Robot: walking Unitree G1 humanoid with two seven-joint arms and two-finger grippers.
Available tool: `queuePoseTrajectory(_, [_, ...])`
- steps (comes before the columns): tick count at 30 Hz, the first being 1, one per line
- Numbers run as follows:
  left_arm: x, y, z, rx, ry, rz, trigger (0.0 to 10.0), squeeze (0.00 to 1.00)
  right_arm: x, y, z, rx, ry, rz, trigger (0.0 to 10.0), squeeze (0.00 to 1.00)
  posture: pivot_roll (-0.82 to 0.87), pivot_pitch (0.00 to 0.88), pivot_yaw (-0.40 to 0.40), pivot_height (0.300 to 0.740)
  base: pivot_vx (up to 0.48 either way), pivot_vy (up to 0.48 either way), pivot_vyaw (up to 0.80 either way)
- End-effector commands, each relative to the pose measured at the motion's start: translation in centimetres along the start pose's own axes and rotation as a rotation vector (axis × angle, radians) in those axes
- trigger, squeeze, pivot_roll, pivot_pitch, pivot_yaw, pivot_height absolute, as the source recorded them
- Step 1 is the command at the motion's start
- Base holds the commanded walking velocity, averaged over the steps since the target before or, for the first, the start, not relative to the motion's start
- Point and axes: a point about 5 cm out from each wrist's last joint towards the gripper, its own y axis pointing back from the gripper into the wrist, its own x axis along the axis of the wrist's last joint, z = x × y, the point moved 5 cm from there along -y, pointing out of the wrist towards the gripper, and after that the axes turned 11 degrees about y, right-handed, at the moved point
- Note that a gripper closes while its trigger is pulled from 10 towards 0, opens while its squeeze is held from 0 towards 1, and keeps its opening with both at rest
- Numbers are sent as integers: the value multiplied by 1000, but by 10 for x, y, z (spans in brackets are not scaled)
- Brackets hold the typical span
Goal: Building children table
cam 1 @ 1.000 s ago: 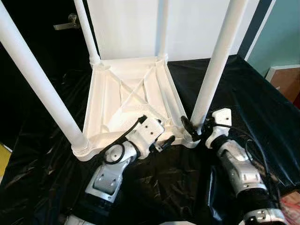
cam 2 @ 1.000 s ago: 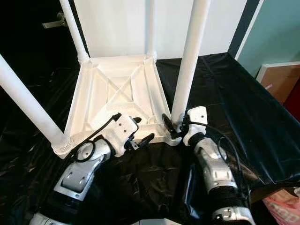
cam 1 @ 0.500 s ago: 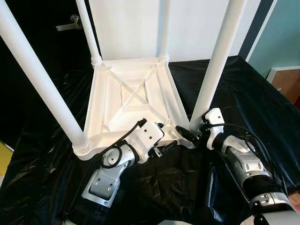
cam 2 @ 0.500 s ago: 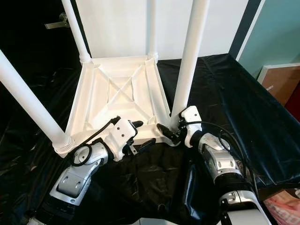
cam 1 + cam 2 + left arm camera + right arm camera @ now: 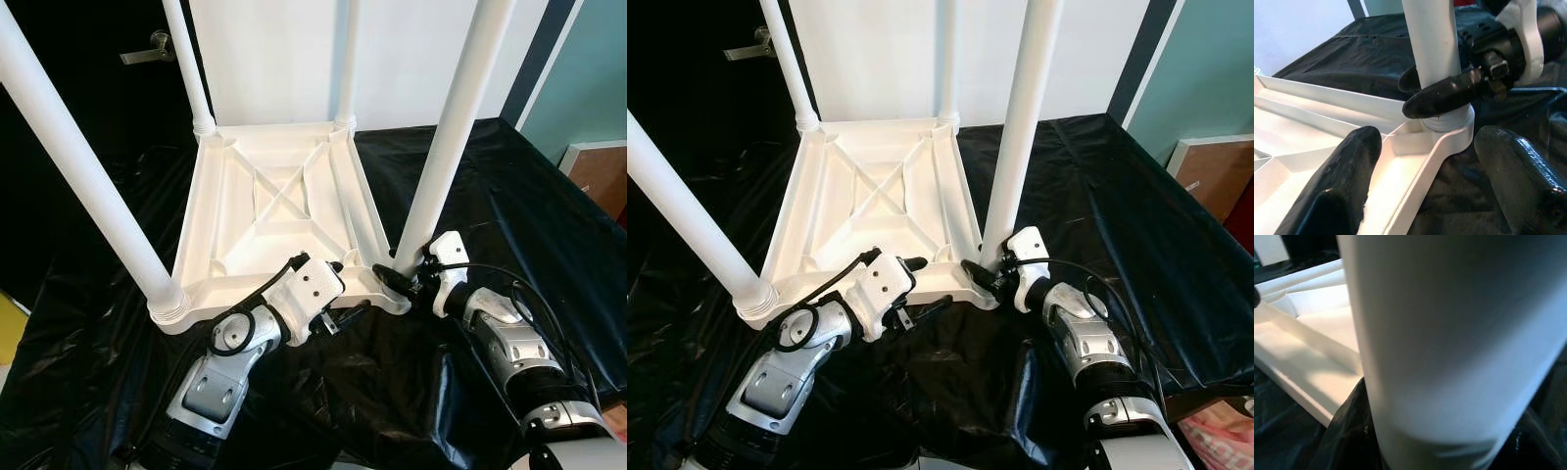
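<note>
Head view: the white table (image 5: 279, 211) lies upside down on the black sheet (image 5: 509, 215), four legs up.
Left wrist: my left gripper (image 5: 1440, 171) gapes wide astride the table's near rim.
Right wrist: my right gripper (image 5: 400, 281) clamps the base of the near right leg (image 5: 1459, 342).
</note>
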Motion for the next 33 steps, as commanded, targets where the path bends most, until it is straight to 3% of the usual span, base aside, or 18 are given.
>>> queuePoseTrajectory(1, [-3, 1, -5, 33, 12, -4, 10000, 0, -8, 3, -1, -55, -40, -22, 10000, 0, 53, 0, -37, 740, 0, 0, 0])
queuePoseTrajectory(12, [0, 0, -10, 54, 34, 22, 10000, 0, -6, 0, -10, -269, -103, -22, 10000, 0, 19, 0, -27, 740, 0, 0, 0])
queuePoseTrajectory(16, [0, 0, -10, 51, 35, 23, 10000, 0, -7, 0, -4, -397, -121, -48, 10000, 0, 12, 0, -26, 740, 0, 0, 0])
queuePoseTrajectory(18, [1, -2, -10, 51, 40, 28, 10000, 0, -10, 3, 1, -567, -137, -95, 10000, 0, 5, 0, -25, 740, 0, 0, 0])
queuePoseTrajectory(22, [2, -3, -10, 52, 43, 32, 10000, 0, -11, 4, 0, -633, -146, -113, 10000, 0, 3, 0, -25, 740, 0, 0, 0])
queuePoseTrajectory(23, [4, -4, -10, 52, 46, 37, 10000, 0, -13, 0, -9, -682, -197, -120, 10000, 0, 2, 0, -29, 740, 0, 0, 0])
queuePoseTrajectory(26, [6, -6, -10, 56, 54, 49, 10000, 0, -5, -9, -22, -678, -202, -107, 10000, 0, 1, 0, -29, 740, 0, 0, 0])
queuePoseTrajectory(33, [8, -5, -15, 73, 63, 55, 10000, 0, 0, -9, -21, -674, -192, -90, 10000, 0, 6, 0, -27, 740, 0, 0, 0])
